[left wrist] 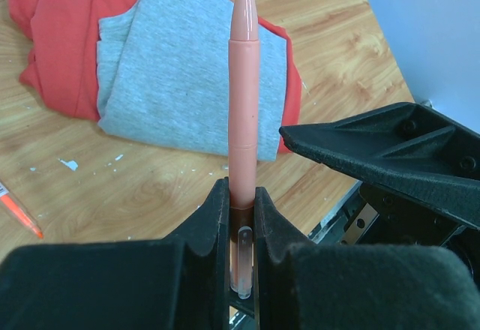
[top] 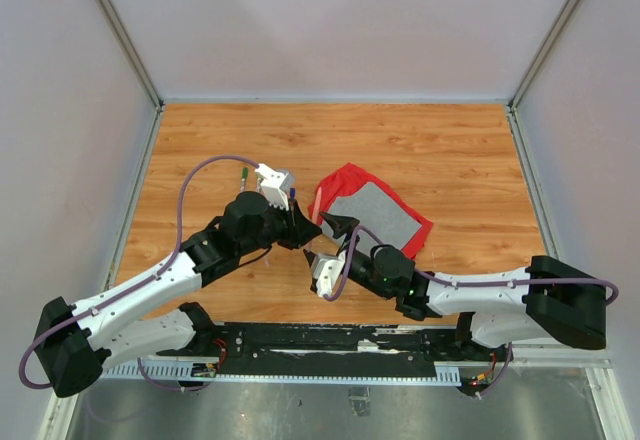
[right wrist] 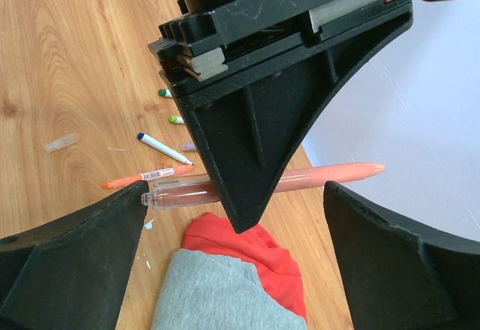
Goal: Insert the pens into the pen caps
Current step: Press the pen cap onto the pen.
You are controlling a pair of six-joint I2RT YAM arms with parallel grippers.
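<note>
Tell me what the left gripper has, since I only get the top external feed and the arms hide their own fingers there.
Observer: The left wrist view shows the left gripper shut on a salmon-pink pen, its pointed end sticking out past the jaws.
Operator: And the right gripper?
Observer: The right gripper is open and holds nothing; the held pen crosses just ahead of it.
Operator: Any other pens in sight?
Observer: Yes, the right wrist view shows an orange pen and a blue-tipped pen lying loose.
</note>
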